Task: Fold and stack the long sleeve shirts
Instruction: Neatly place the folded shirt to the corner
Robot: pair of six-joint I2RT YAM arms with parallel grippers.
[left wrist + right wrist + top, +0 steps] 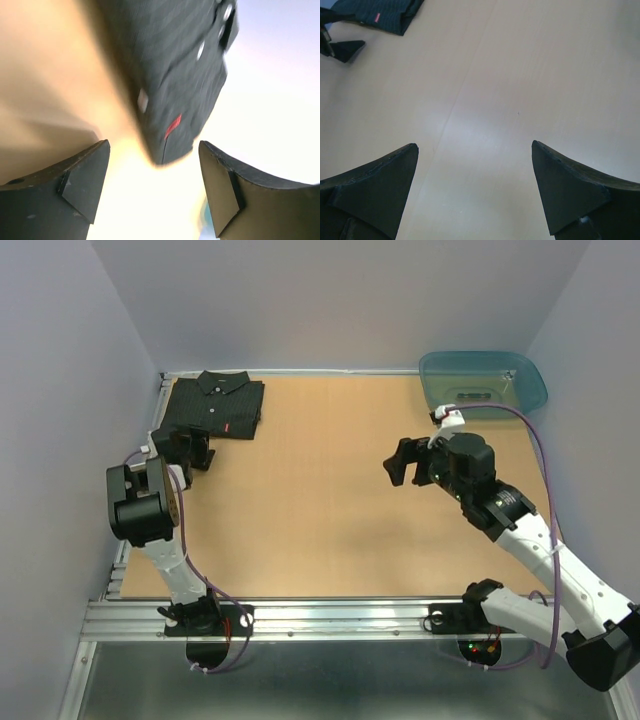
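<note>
Black collared shirt [212, 405], folded, lies just beyond the left gripper [195, 450], whose jaws stand apart and empty. Its red tag [173, 126] edge is nearest the tips, and the button line runs away toward the collar. The right gripper [405, 462], jaws spread and empty over bare counter [320, 530], is well apart from the shirt; the left is nearer.

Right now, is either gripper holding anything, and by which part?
Nothing is held: left gripper and right gripper are open; the black shirt lies ungripped.
</note>
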